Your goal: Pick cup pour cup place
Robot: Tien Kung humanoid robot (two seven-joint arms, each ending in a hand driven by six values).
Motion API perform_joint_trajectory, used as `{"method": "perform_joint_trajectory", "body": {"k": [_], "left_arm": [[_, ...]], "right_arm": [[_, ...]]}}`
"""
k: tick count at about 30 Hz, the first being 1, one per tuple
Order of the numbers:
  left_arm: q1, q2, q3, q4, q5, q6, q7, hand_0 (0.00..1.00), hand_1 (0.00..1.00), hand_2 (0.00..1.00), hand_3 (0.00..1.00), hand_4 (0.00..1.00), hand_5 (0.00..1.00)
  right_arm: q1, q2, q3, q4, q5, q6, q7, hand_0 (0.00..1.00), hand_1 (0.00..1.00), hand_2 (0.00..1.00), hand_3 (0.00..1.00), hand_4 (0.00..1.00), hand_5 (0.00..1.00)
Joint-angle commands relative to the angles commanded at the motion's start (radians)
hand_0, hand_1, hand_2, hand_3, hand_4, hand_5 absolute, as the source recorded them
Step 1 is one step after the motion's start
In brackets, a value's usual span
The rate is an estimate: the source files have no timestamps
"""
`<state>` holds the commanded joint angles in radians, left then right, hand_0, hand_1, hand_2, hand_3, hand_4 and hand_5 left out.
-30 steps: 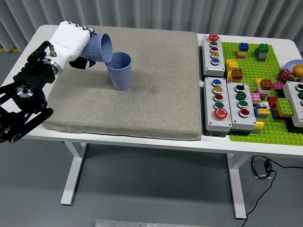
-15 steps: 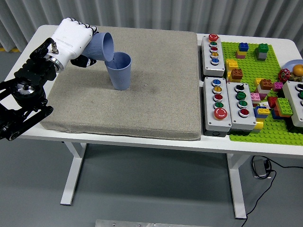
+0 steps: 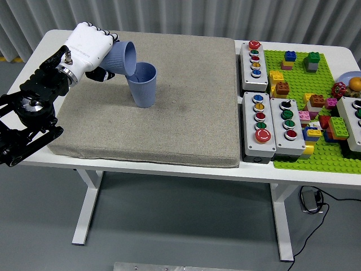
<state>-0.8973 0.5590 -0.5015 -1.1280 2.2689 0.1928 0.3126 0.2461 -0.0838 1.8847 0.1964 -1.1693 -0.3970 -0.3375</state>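
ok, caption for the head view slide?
Left hand tips one blue cup over another on the mat.

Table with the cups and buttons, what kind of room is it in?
Probably a robot test lab: a robot hand tips one cup over another, beside button boxes and a brick plate.

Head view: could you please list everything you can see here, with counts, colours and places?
Table: one, white, under everything.
Mat: one, grey-beige, covering the table's left and middle.
Standing cup: one, blue, upright just left of the mat's middle.
Tilted cup: one, blue, mouth at the standing cup's rim.
Button boxes: four, grey, right of the mat; one cut off at the edge.
Baseplate: one, green, far right, with mixed-colour bricks.
Left hand: one, white, gripping the tilted cup.
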Motion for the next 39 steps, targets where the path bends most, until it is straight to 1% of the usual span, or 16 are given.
{"method": "perform_joint_trajectory", "body": {"k": [3, 15, 17, 21, 29, 35, 36, 39], "left_arm": [[0.002, 0.003, -0.003, -0.007, 0.0, -0.009, 0.008, 0.524, 0.534, 0.537, 0.577, 0.78, 0.24], [-0.008, 0.005, 0.013, -0.005, 0.0, -0.016, 0.017, 0.532, 0.541, 0.539, 0.576, 0.781, 0.24], [-0.019, 0.005, 0.021, -0.009, 0.0, -0.029, 0.024, 0.532, 0.541, 0.539, 0.576, 0.781, 0.24], [-0.037, 0.006, 0.037, -0.011, 0.0, -0.032, 0.028, 0.533, 0.543, 0.541, 0.577, 0.78, 0.23], [-0.043, 0.005, 0.044, -0.013, 0.0, -0.037, 0.032, 0.534, 0.543, 0.543, 0.576, 0.779, 0.231], [-0.057, 0.007, 0.049, -0.012, 0.0, -0.043, 0.028, 0.537, 0.547, 0.544, 0.576, 0.778, 0.228], [-0.06, 0.007, 0.052, -0.012, 0.0, -0.043, 0.03, 0.538, 0.549, 0.545, 0.576, 0.777, 0.209], [-0.064, 0.007, 0.059, -0.013, 0.0, -0.042, 0.031, 0.538, 0.549, 0.545, 0.576, 0.777, 0.209]], "right_arm": [[-0.003, 0.0, 0.0, 0.0, 0.001, 0.0, 0.001, 0.669, 0.549, 0.489, 0.539, 0.008, 0.324], [-0.004, 0.0, -0.002, 0.0, 0.004, 0.001, 0.002, 0.669, 0.549, 0.489, 0.539, 0.009, 0.323], [0.0, -0.001, -0.005, -0.001, 0.009, 0.001, 0.002, 0.669, 0.549, 0.489, 0.539, 0.009, 0.323], [0.002, -0.002, -0.005, -0.001, 0.01, 0.001, 0.003, 0.669, 0.549, 0.488, 0.539, 0.008, 0.32], [0.004, -0.003, -0.006, -0.001, 0.013, 0.0, 0.005, 0.669, 0.549, 0.487, 0.539, 0.007, 0.318], [0.007, -0.003, -0.009, -0.001, 0.018, -0.001, 0.006, 0.669, 0.549, 0.487, 0.539, 0.006, 0.313], [0.007, -0.003, -0.009, -0.001, 0.019, -0.002, 0.006, 0.669, 0.549, 0.487, 0.539, 0.006, 0.311], [0.008, -0.004, -0.01, -0.001, 0.019, -0.002, 0.006, 0.669, 0.549, 0.487, 0.539, 0.006, 0.311]]}}
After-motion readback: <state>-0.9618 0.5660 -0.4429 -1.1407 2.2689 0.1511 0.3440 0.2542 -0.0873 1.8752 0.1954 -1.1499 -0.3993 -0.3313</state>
